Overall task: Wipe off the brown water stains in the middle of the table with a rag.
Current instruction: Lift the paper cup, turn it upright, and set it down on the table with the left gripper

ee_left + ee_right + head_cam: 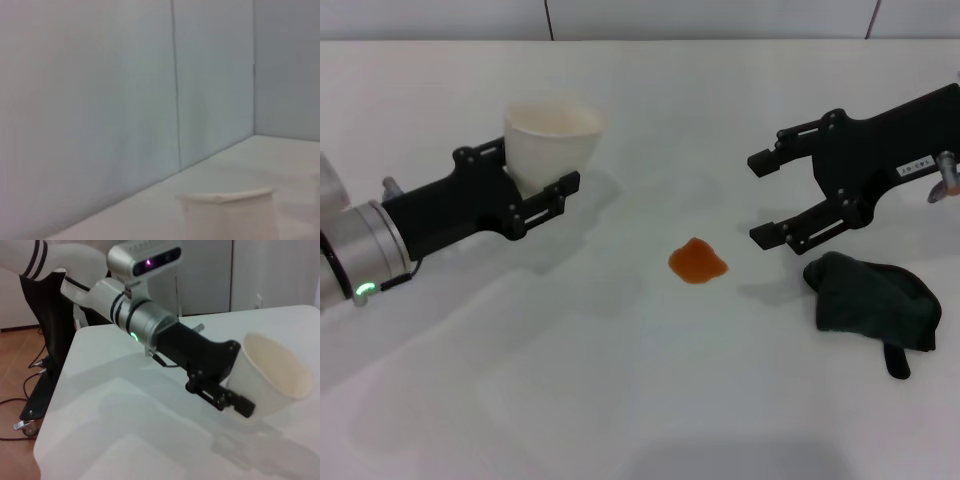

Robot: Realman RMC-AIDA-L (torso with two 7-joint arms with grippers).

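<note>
Head view: left gripper (535, 170) grips a white paper cup (552, 143) above the table (620, 400); right gripper (766, 197), jaws spread and empty, hovers between the brown stain (697, 262) mid-table and the dark rag (875, 303) lying just beside it. Left wrist view: only the cup's upper part shows. Right wrist view: left gripper (235, 392) clasps the cup (272, 375).

You only see the upper part of the white paper cup (227, 212) in the left wrist view; the picture's edge cuts off the rest. In the head view, the left gripper (535, 185) hides the cup's base, and the right arm (910, 150) runs off the picture's edge.
</note>
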